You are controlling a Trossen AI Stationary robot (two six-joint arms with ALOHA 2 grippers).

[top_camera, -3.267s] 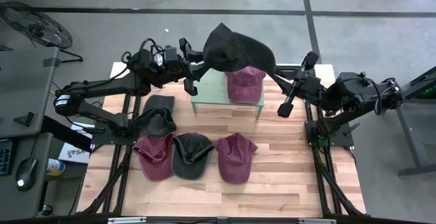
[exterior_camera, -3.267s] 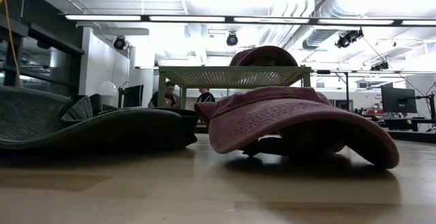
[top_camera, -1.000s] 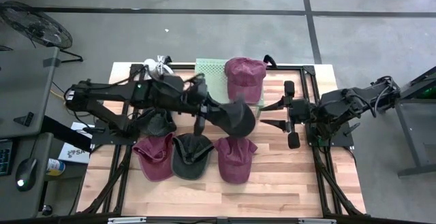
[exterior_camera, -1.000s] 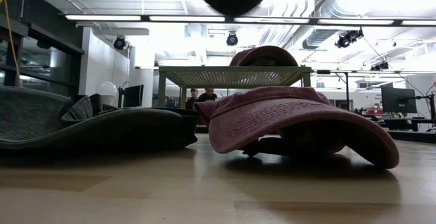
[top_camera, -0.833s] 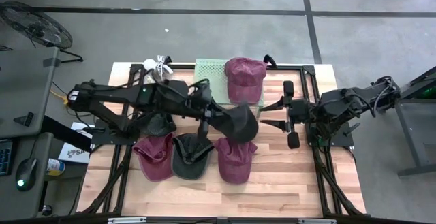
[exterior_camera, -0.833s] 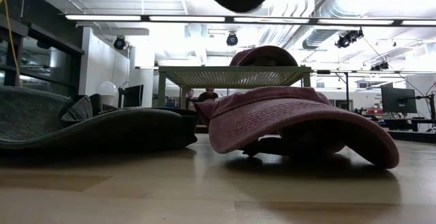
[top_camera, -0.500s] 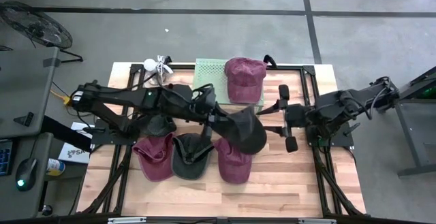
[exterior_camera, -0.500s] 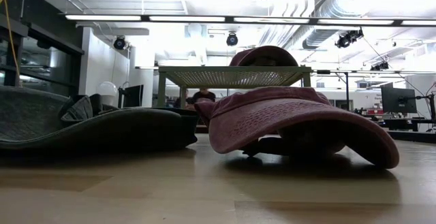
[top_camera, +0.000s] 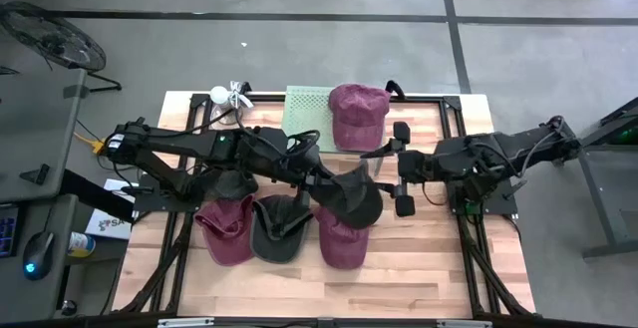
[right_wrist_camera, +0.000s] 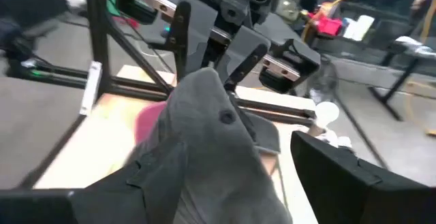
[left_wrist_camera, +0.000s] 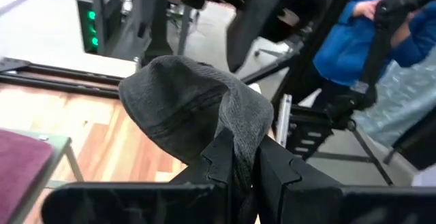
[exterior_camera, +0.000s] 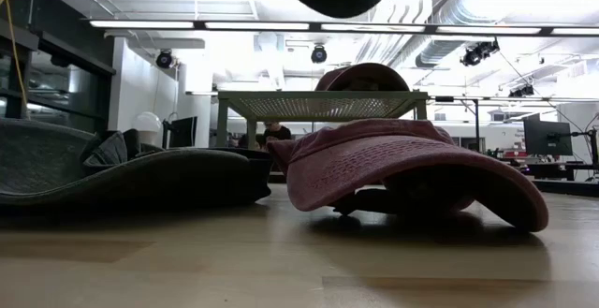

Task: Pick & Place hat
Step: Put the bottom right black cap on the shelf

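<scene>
The left pincer (left_wrist_camera: pixel 245 173) was clenched on the grey hat (top_camera: pixel 351 190), held above the surface (top_camera: pixel 419 258). The right pincer (top_camera: pixel 401 168) stood released just beside that hat.

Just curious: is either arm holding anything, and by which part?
The left gripper pinches the dark grey cap by a fold of fabric; the right gripper is open.

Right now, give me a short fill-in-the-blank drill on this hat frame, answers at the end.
1. The left gripper is shut on the dark grey fabric cap, held ____ the wooden table.
2. The right gripper faces that cap with its jaws ____.
3. The maroon cap on the green mesh stand numbers ____.
4. The front row on the table holds ____ caps.

Missing words: above; open; one; three
</scene>
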